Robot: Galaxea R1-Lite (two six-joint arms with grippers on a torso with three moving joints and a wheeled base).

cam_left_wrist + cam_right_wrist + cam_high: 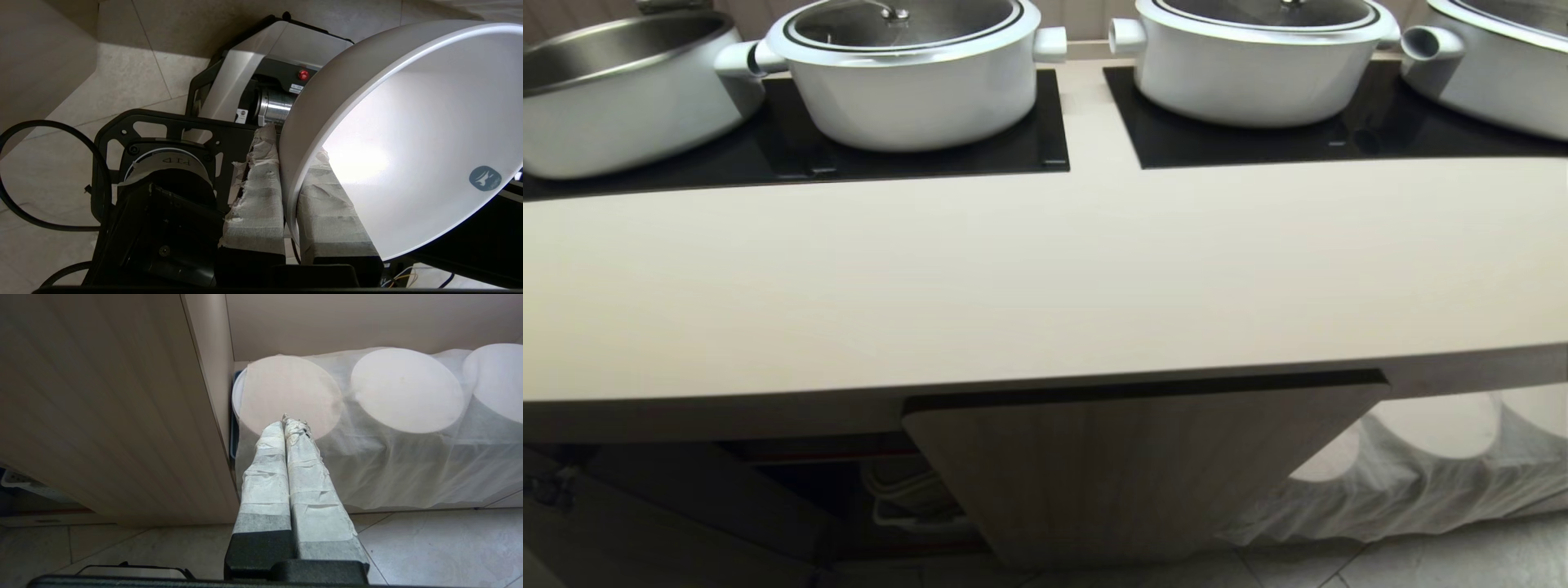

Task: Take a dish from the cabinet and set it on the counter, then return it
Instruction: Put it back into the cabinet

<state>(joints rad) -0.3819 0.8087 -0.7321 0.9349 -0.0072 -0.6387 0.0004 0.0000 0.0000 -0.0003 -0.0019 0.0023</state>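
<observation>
Dish (408, 134) rim clamped in left fingers (257, 204), partly cropped; right fingers (302, 473) together, idle.

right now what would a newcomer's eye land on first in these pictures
Probably the white bowl, clamped by its rim in the left end effector and tilted on edge above the tiled floor. Next, the big white lidded pots on the black glass panels at the back of the cream counter. Below, the fluted cabinet door stands open.

Head overlooks counter (1045, 278) — wrists low.
</observation>
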